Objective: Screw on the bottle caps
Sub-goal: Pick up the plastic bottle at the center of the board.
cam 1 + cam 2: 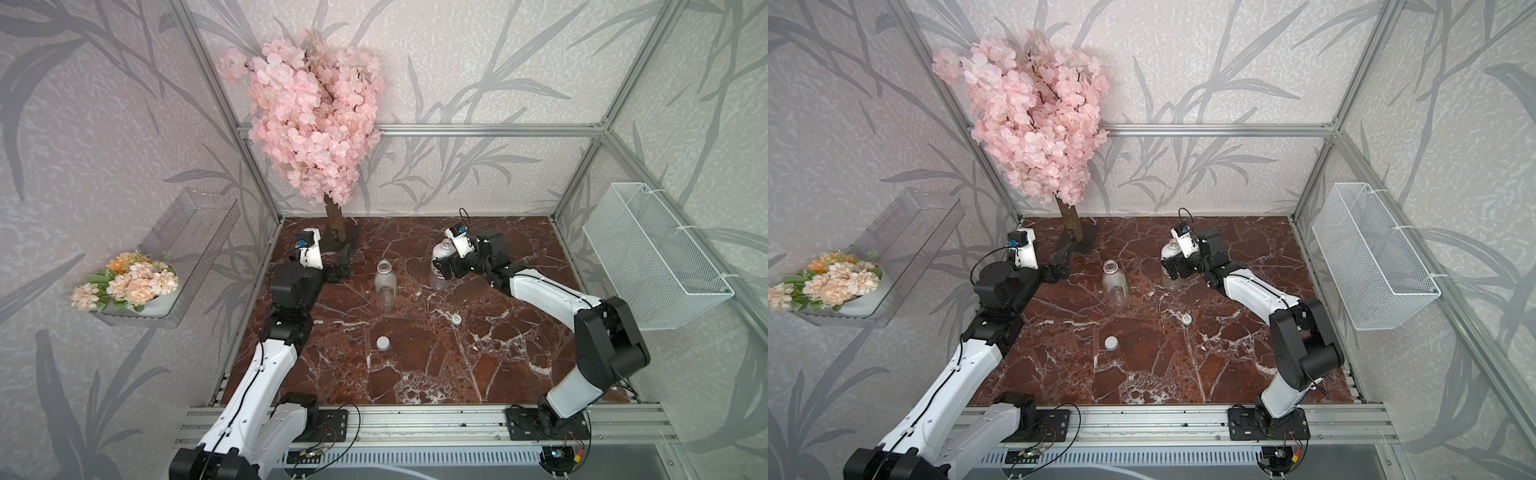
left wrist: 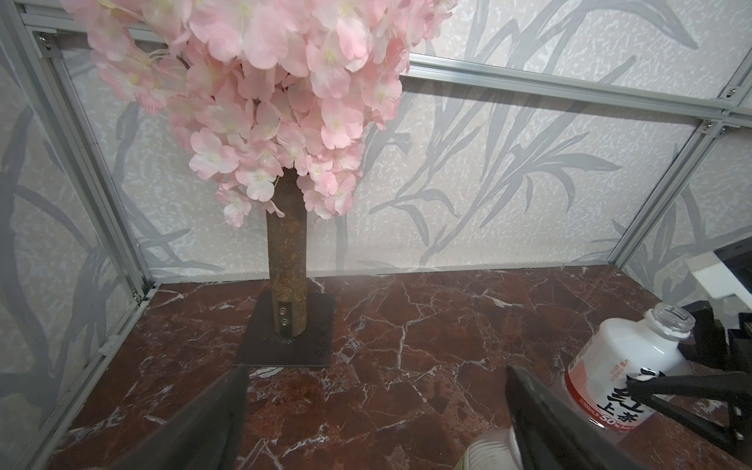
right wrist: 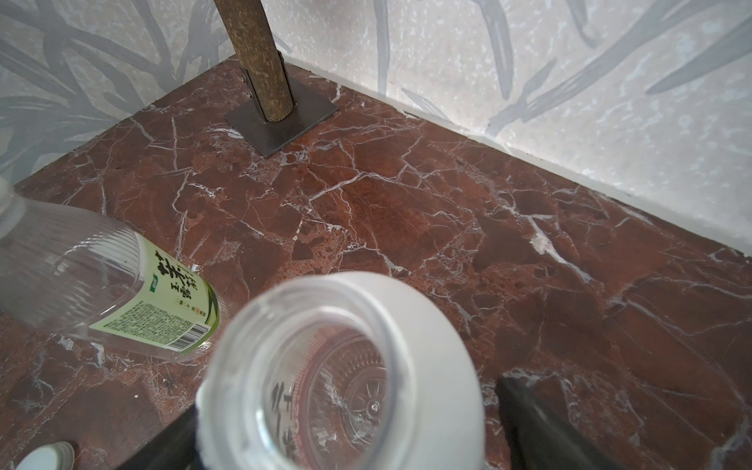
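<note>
Top views: lower body of white-wrapped plastic bottle with black characters (image 1: pixel 439 253) is masked by right fingers (image 3: pixel 533 419). These are spread wide, bottle betw. them; contact not determinable. Left fingers (image 2: pixel 541 419) are spread, empty, nr clear green-labelled plastic bottle (image 1: pixel 384 286). Plain round white plastic cap (image 1: pixel 383 342) and dark-printed round white plastic cap (image 1: pixel 456 319) are noted on red-brown marble tabletop (image 1: pixel 478 374), well apart from all fingers; print illegible.

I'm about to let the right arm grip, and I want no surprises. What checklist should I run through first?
1. The white bottle stands upright, uncapped: ok.
2. The right gripper straddles it, jaws open: ok.
3. The clear bottle stands upright, apart from that gripper: ok.
4. The left gripper is open and empty: ok.
5. The plain cap and printed cap lie loose, unobstructed: ok.
6. Both caps' open sides face down: cannot tell.
</note>
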You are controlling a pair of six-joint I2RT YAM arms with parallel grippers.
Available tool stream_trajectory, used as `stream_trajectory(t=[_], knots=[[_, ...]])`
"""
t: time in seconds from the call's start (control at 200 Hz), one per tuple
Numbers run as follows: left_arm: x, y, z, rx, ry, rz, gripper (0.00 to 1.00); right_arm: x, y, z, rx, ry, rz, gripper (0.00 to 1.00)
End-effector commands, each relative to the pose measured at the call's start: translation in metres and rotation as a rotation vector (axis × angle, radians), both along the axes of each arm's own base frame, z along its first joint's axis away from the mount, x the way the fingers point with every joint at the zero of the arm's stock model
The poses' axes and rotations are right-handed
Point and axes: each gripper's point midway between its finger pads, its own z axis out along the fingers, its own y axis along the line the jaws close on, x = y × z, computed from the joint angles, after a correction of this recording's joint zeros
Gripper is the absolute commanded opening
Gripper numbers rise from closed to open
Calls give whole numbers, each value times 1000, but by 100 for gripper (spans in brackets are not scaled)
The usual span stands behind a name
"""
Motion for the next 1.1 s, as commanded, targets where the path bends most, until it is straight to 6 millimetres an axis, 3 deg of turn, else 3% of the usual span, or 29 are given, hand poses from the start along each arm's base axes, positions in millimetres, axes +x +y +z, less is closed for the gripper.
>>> stream_trajectory(t=[0.0, 0.6, 0.74, 0.905, 1.095], knots=[[0, -3, -5, 15, 9, -18, 100, 8, 9, 18, 43, -43, 9, 99], [1, -7, -10, 11, 27, -36, 100, 9, 14, 5, 69, -20, 17, 97], [1, -8, -11, 11, 28, -40, 100, 7, 13, 2, 62, -10, 18, 90], [1, -9, -11, 8, 30, -48, 100, 5, 14, 6, 80, -10, 21, 66], [-1, -15, -6, 0, 23, -79, 100, -9, 13, 32, 145, -42, 33, 61]])
